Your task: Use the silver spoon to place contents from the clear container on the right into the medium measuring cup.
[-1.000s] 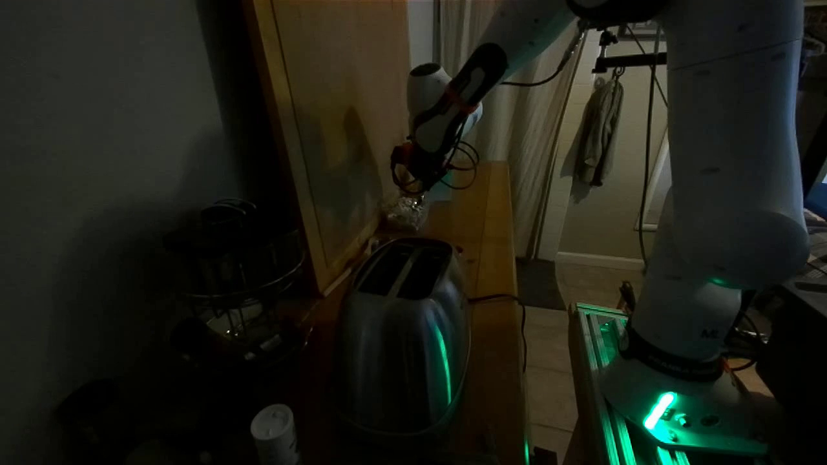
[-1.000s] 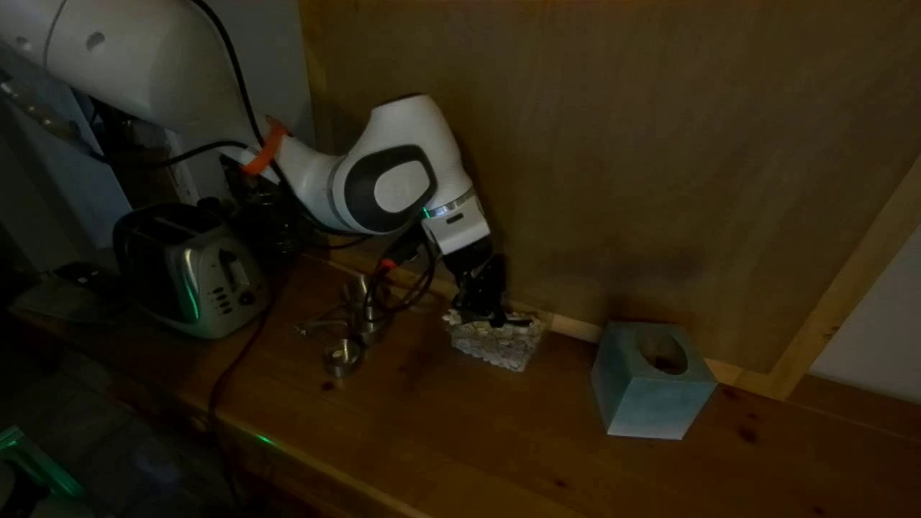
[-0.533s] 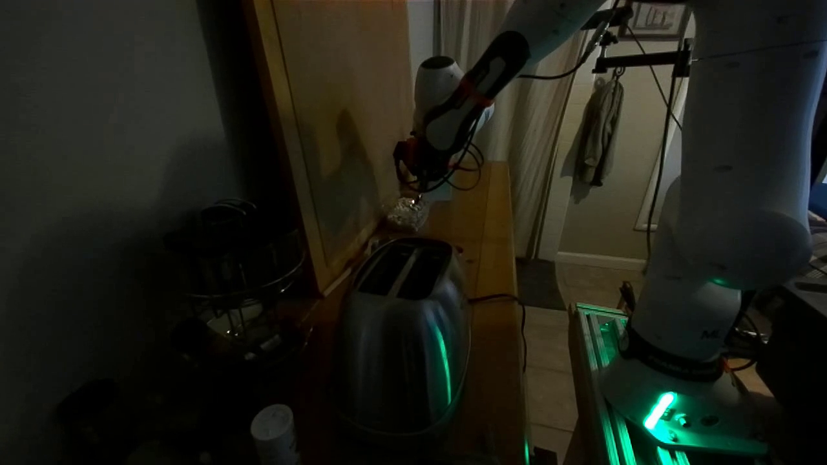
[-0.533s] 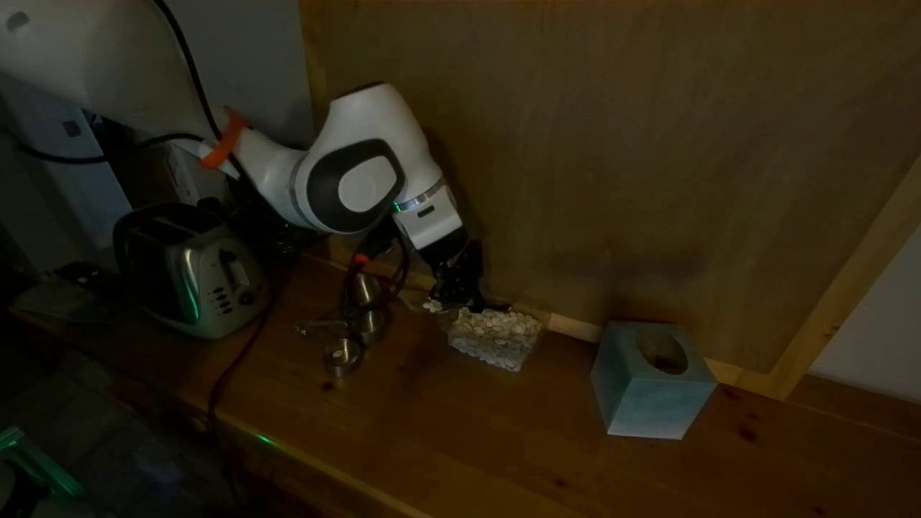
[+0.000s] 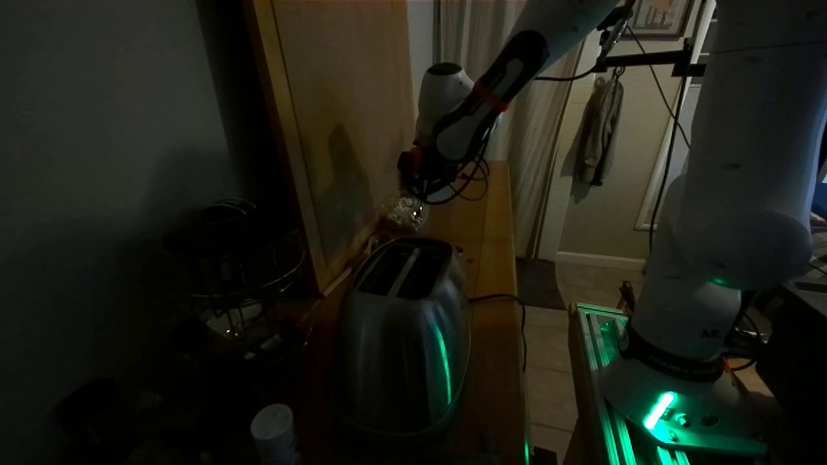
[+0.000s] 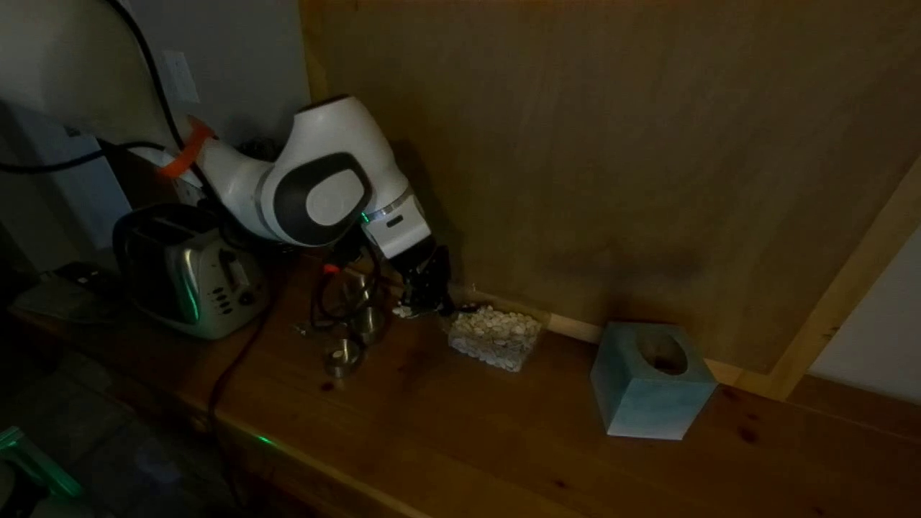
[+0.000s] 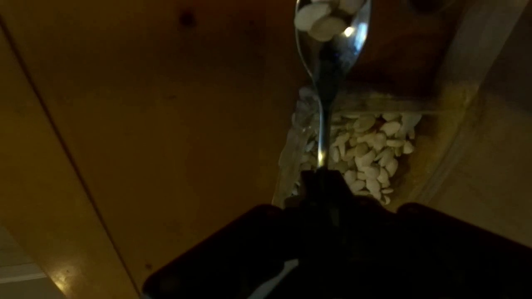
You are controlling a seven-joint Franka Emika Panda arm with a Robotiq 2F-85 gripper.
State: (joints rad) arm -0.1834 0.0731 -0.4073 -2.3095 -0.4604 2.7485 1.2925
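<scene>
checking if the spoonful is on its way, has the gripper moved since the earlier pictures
Yes. In an exterior view, against the unmoved clear container, the gripper has shifted toward picture left, closer to the metal measuring cups.

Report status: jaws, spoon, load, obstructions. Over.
Jaws shut on silver spoon. Pale pieces aboard, outside clear container, not poured yet. Cable loop overlaps metal measuring cups in an exterior view, contact unclear; might snag.
</scene>
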